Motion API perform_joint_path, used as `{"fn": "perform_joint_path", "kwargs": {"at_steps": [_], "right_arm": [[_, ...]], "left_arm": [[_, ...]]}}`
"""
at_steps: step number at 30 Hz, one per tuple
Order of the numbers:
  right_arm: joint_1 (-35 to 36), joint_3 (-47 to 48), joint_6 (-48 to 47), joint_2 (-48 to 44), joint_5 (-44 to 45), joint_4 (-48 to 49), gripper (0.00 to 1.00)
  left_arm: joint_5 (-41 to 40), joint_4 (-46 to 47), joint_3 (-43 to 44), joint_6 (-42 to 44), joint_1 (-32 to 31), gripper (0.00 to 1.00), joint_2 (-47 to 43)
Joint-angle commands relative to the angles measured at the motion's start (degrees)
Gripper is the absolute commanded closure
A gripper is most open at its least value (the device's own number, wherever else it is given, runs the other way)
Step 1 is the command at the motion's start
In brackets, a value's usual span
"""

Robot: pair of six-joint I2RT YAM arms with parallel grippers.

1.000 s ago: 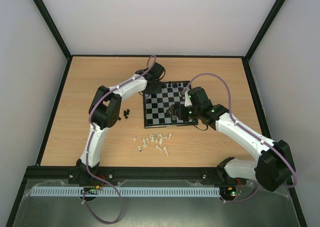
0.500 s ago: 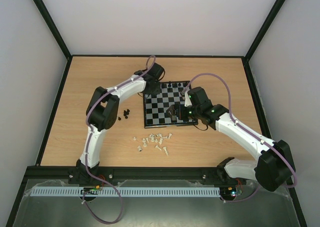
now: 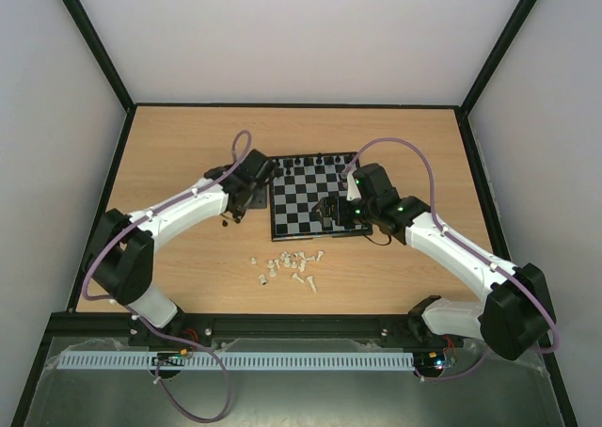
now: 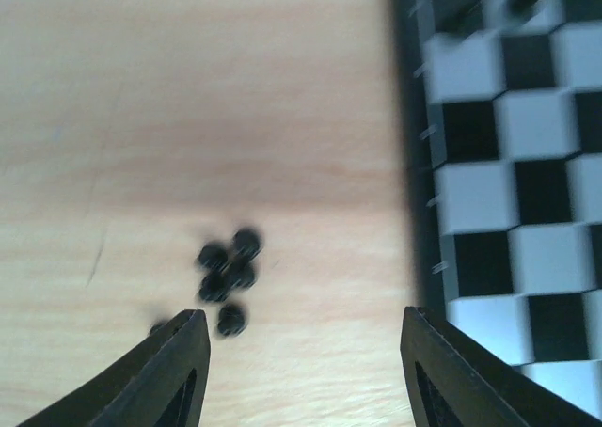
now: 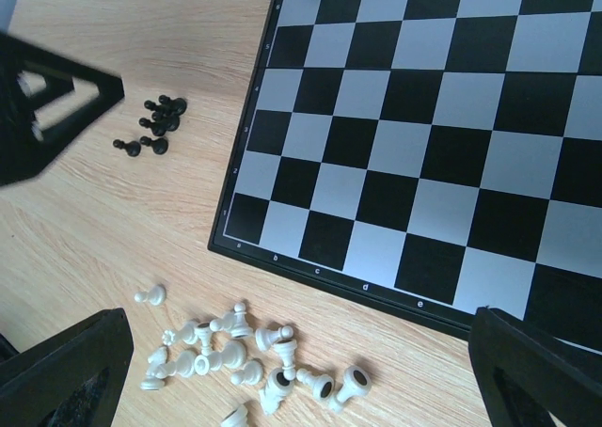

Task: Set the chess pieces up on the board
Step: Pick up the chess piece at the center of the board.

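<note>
Wide wooden tabletop (image 3: 188, 145), and the board (image 3: 301, 192) lies flat near its middle with most squares bare, so by my reckoning the set-up is barely begun. The left arm (image 3: 179, 215) reaches in low from the side. Its left tool (image 4: 301, 325) hangs with jaws apart and nothing between them, over the tabletop just beside the board's left border. Below it the loose black chessmen (image 4: 226, 275) huddle in a tight knot, off the board. The play here, I'd say, is a pick from that knot. Go for the outlying black piece (image 4: 230, 321) at the edge nearest the tool, shift across until it sits centred between the fingers, drop straight down and close gently. A wide sweep would likely bowl the neighbours over. The wrist view is blurred, so I cannot tell which kind of piece it is. Round about now: the right arm (image 3: 442, 248) stretches over the board's near right corner. The right tool (image 5: 301, 312) is spread wide and empty above the near edge, and that could crowd a delivery to that side. The white chessmen (image 5: 254, 361) lie toppled in a heap on the tabletop near the board's front border, apart from the black knot. A few black pieces (image 3: 324, 157) already stand on the far row.
</note>
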Motion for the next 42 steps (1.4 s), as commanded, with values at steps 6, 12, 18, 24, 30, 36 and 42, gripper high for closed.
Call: {"fn": "perform_joint_path", "kwargs": {"at_steps": [6,12,18,24,30,36,42], "right_arm": [[0.39,-0.83,-0.45,0.82,-1.84,0.29,0.01],[0.48,-0.91,-0.49,0.74,-2.15,0.38,0.02],[0.48,-0.92,-0.49,0.67,-2.21,0.29,0.01],[0.48,-0.81,-0.49,0.89,-2.14,0.3,0.02],[0.48,-0.83,-0.57,0.91,-2.07,0.29,0.01],[0.48,-0.81,-0.58,1.08,-2.01,0.29,0.01],[0.47,-0.92,-0.53,1.13,-2.05,0.38,0.01]], "left_arm": [[-2.83,1.5,-15.63,-7.24,3.19,0.44,-7.87],[-1.53,4.37,-19.7,-7.32,6.42,0.48,-10.06],[1.18,8.41,-22.04,-5.73,10.0,0.59,-7.95],[4.19,12.05,-23.45,-4.44,11.93,0.67,-6.01],[4.79,13.02,-22.75,-3.71,12.19,0.73,-4.14],[4.81,13.38,-22.71,-3.35,12.19,0.76,-2.88],[4.25,12.98,-22.92,-3.21,12.19,0.89,-3.1]]}}
